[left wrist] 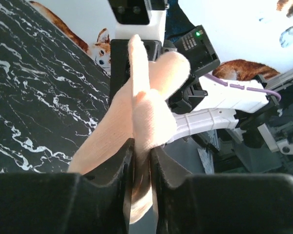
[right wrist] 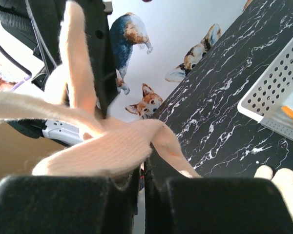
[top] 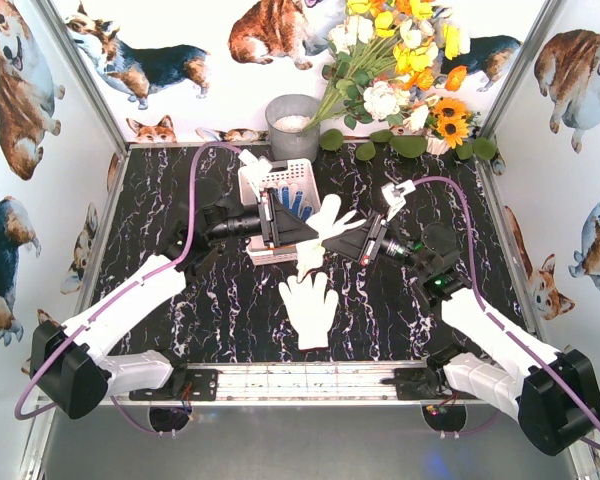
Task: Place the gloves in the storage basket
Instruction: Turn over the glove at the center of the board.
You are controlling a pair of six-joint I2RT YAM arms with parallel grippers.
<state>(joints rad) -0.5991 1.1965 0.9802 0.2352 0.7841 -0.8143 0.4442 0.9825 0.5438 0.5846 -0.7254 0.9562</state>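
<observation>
gripping one white glove (top: 332,218) between them, the left gripper (left wrist: 141,161) and right gripper (right wrist: 142,178) are each clamped tight on it, just beside the storage basket (top: 302,172).

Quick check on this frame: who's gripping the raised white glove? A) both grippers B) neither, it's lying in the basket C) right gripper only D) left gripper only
A: the left gripper is shut on the raised glove in its wrist view, and the right gripper pinches the same glove in its own view.
</observation>
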